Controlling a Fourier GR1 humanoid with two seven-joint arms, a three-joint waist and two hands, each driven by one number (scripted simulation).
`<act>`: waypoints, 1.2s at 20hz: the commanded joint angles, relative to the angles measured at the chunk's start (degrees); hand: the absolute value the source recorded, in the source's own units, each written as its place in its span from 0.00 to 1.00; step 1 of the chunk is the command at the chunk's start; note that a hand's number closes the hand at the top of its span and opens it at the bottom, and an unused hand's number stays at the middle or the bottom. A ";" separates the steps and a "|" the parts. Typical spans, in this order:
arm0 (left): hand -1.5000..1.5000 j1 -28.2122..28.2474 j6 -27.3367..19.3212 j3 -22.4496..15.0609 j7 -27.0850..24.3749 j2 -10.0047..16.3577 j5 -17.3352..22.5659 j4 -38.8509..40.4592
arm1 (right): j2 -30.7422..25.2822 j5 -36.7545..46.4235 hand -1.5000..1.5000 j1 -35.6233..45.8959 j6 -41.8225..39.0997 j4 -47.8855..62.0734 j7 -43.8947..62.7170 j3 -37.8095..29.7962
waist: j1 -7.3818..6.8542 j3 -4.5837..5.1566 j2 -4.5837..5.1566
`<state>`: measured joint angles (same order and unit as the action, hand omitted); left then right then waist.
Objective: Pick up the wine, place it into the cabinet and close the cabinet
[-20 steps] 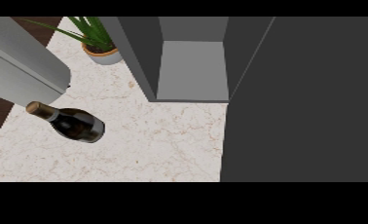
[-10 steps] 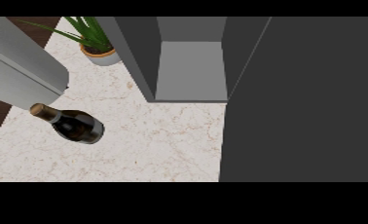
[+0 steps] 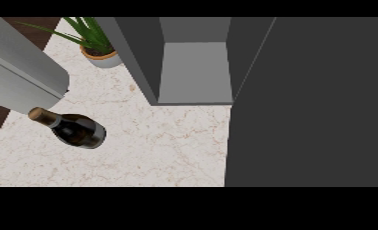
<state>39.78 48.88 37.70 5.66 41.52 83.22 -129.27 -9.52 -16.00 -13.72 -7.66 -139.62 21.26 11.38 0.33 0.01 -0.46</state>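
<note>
Left hand state: cannot tell, no palm or fingers show in head view, only a tall grey object standing at the left edge. Right hand doesn't show either. Wine bottle (image 3: 77, 130) sits on the marble counter (image 3: 162, 149) just below the grey object's end, cork-coloured top pointing up-left toward it, dark body away from it; contact between bottle and grey object can't be made out, nor whether the bottle stands or lies. Cabinet (image 3: 196, 69) is off to the right of the grey object, well apart from the bottle, grey inside showing. Dark cabinet door (image 3: 310, 104) stands open farther right, filling that side. Potted plant (image 3: 96, 49) is beyond the grey object, just left of the cabinet's wall.
</note>
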 commanded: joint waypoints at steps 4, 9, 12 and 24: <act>0.00 -2.60 -1.90 1.93 1.39 -0.38 1.39 2.09 | -0.59 -4.15 0.00 -1.47 2.65 -14.51 6.37 -0.38 | 0.17 0.03 0.14; 0.00 -9.67 -5.57 -2.72 3.22 -3.18 -7.50 4.51 | -0.23 -6.25 0.00 -3.50 1.03 -11.91 3.52 -1.44 | 1.25 0.00 0.38; 0.00 -13.41 -2.72 -6.08 3.61 -7.70 -15.79 8.21 | -0.20 -5.48 0.00 -2.03 1.57 -12.08 4.31 -1.02 | 1.32 0.07 0.41; 0.00 -29.32 -1.95 -16.70 4.38 -17.85 -39.22 19.37 | 1.04 -5.33 0.00 -3.61 -0.74 -9.25 1.68 -1.13 | 1.25 0.04 0.42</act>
<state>14.02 47.31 25.14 9.63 28.52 52.25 -111.81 -8.72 -16.06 -13.50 -9.29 -138.65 19.30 9.99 1.67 0.06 0.01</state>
